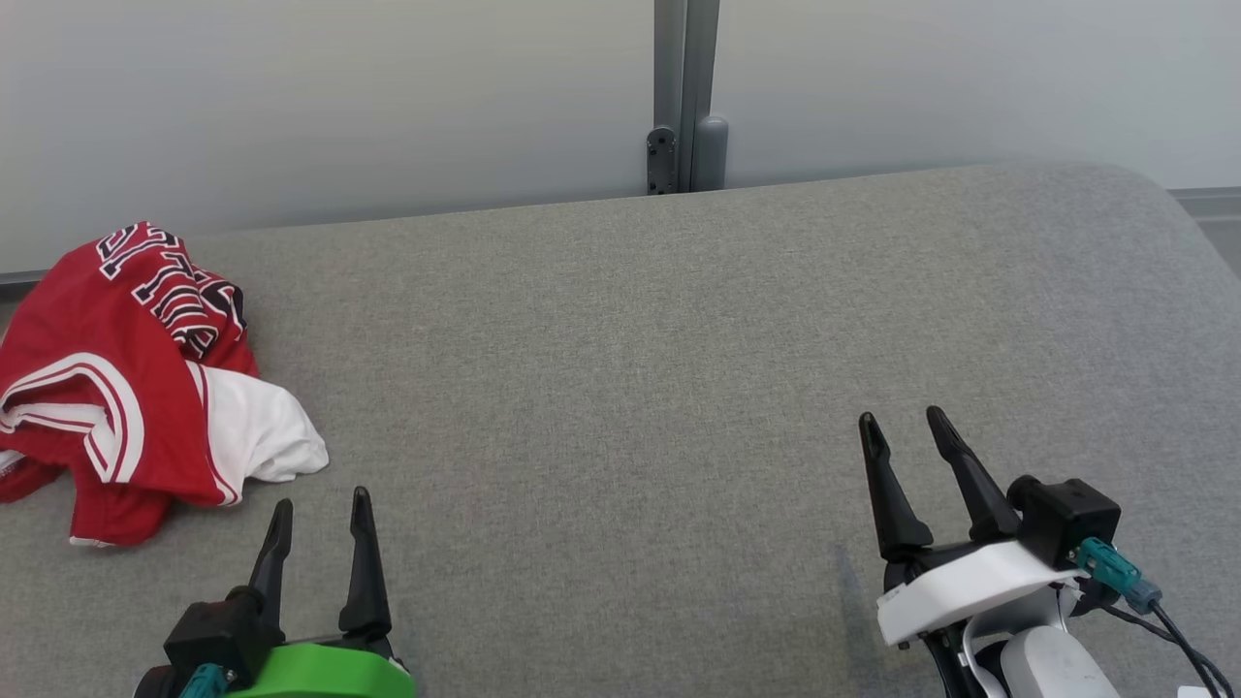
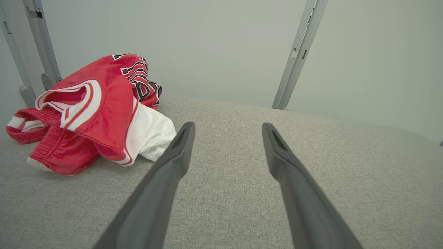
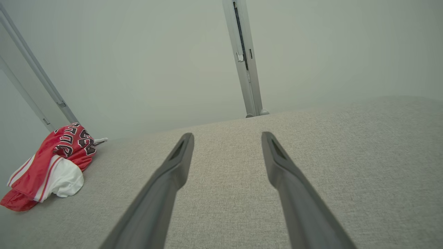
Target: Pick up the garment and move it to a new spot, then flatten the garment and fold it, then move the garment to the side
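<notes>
The garment [image 1: 136, 378] is a crumpled red piece with white trim, black lettering and a white lining, bunched at the far left of the grey surface. It also appears in the left wrist view as the garment [image 2: 93, 114] and, farther off, in the right wrist view as the garment [image 3: 52, 166]. My left gripper [image 1: 322, 508] stands open at the lower left, just right of and nearer than the garment, touching nothing. At the lower right my right gripper [image 1: 906, 419] is open too, far from the garment, with empty fingers.
The grey fabric-covered surface [image 1: 679, 388] spreads wide from the garment to its rounded right end. A pale wall runs along its far edge, with a grey metal post [image 1: 684, 97] at the middle back. Another post [image 2: 41, 45] stands behind the garment.
</notes>
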You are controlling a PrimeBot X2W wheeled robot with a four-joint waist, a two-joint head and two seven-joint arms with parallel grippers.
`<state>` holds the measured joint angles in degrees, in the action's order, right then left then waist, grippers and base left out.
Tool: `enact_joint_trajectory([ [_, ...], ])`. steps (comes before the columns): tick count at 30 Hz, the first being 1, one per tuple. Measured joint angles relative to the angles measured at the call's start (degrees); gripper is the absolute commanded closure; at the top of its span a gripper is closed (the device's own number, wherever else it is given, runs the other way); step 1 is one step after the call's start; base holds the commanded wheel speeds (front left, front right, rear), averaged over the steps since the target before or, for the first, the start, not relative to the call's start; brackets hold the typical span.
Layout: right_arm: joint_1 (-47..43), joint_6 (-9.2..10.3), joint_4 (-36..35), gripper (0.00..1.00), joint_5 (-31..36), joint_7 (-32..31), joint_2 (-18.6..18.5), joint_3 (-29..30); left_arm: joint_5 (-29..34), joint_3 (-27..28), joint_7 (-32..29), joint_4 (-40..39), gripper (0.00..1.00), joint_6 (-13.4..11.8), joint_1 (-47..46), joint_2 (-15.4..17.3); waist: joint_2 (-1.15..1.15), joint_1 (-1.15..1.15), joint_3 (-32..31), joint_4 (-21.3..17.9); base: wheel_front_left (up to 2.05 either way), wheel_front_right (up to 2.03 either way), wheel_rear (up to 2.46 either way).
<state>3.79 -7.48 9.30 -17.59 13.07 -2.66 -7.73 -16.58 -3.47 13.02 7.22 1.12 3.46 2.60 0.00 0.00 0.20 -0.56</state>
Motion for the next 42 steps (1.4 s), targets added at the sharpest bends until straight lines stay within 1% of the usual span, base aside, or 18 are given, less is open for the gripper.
enact_joint_trajectory([
  [18, 0.0, -0.01, -0.1, 0.00, 7.3, 1.9, -0.1, -0.9, 7.2, -1.0, 2.0, 0.4, 0.00, -0.4, 0.6, 0.1, 0.00, 0.00, 0.0, -0.1, 0.00, 0.00, 0.00],
  [42, 0.0, -0.01, 0.1, 0.00, 7.3, 2.0, -0.1, -0.7, 7.2, -1.1, 2.1, 0.6, 0.00, -0.4, 0.6, 0.1, 0.00, 0.00, -0.1, 0.1, 0.00, 0.00, 0.00],
])
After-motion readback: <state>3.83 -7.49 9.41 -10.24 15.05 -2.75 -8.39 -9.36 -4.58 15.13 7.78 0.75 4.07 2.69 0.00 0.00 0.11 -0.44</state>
